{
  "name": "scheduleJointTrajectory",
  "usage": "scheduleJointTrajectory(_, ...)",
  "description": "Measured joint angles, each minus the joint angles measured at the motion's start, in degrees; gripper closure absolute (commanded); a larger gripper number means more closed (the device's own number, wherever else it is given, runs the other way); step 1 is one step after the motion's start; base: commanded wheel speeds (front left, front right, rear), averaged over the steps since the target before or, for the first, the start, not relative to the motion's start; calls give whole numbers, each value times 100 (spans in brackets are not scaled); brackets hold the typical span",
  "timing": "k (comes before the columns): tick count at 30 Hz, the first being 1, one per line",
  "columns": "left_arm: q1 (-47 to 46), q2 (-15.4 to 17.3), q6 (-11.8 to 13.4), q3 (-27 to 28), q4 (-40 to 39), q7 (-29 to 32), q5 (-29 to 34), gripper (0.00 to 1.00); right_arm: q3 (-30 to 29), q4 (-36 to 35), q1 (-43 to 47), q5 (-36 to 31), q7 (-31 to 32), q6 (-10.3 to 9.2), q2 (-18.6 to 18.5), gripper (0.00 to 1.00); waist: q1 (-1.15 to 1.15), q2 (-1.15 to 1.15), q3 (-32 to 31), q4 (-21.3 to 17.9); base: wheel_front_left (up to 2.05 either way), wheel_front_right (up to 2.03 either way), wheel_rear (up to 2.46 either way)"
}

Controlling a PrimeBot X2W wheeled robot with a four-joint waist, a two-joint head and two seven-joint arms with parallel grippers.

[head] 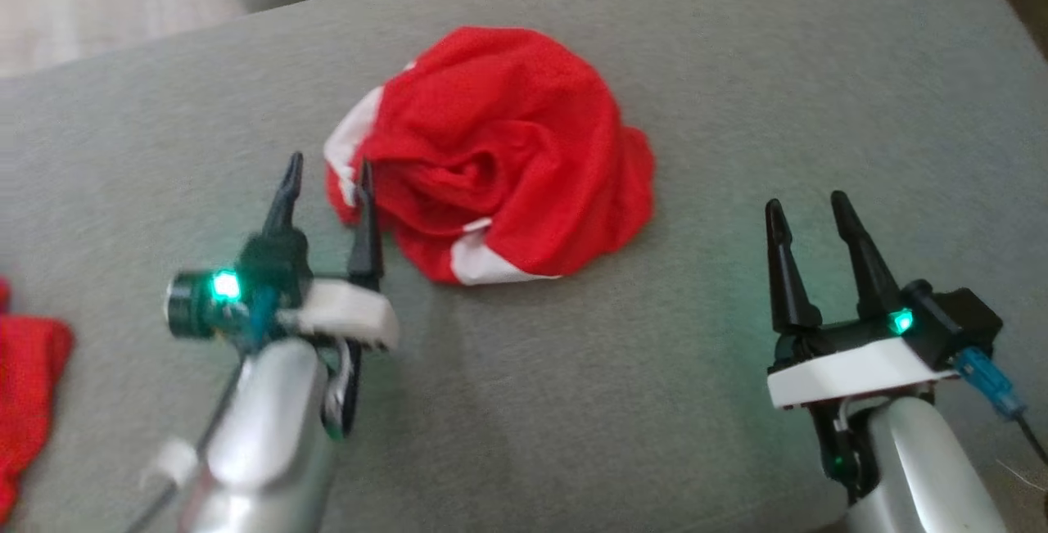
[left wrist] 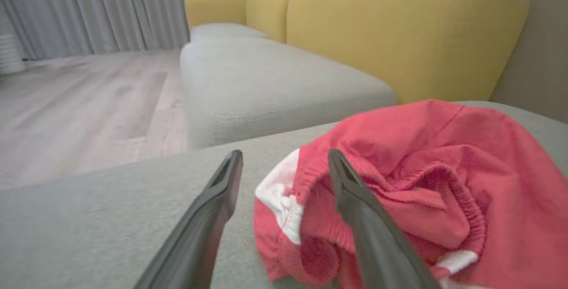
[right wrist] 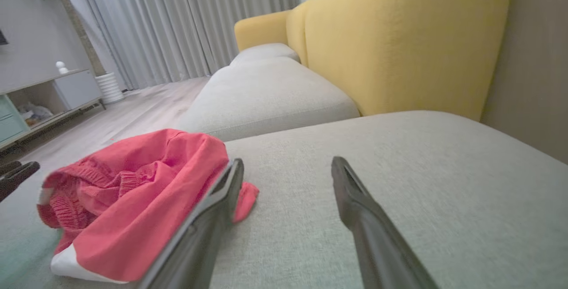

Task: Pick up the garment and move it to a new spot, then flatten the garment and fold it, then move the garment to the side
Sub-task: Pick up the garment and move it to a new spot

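The garment (head: 499,156), a red piece with white trim and a gathered elastic edge, lies crumpled in a rounded heap on the grey seat cushion (head: 737,66), right at the tips of the left hand (head: 328,163). That hand is open, its two dark fingers spread apart and gripping nothing. In the head view its inner finger crosses the garment's white-trimmed left edge, while the outer finger stands over bare cushion. In the left wrist view the left hand (left wrist: 285,153) shows the same. The white and red rim of the garment (left wrist: 421,169) reaches into the gap between the fingers, and the rest of the heap spreads off past the right-side finger. I cannot tell whether that finger touches the cloth. The right hand (head: 806,201) is also open and empty, standing apart from the heap on its other side, with bare cushion between them. In the right wrist view the right hand (right wrist: 288,161) points over bare cushion, and the garment (right wrist: 146,178) sits off to the left, partly behind the left-side finger. A second red cloth (head: 24,386) lies at the cushion's left edge, well apart from the heap. Beyond are a yellow backrest (left wrist: 399,27), a pale wooden floor (left wrist: 80,93) and grey curtains (left wrist: 111,9).
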Motion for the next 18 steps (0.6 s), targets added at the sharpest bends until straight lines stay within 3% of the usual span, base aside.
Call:
scheduleJointTrajectory(6, 1507, -30, 372, 91, -1475, -8, 192, 0, -224, -97, 291, -200, 0, 0, 10, 0, 0, 0, -210, 499, 0, 0, 0)
scheduleJointTrajectory(10, 2128, -29, 464, 84, -2251, -9, 207, 0, -274, -114, 558, -290, 0, 0, 14, 0, -1, 0, -461, 775, 0, 0, 0)
scheduleJointTrajectory(18, 3020, -30, 567, -110, -2721, -9, 233, 0, -303, -175, 1146, -320, 0, 0, 21, 0, -2, 0, -1023, 1125, 0, 0, 0)
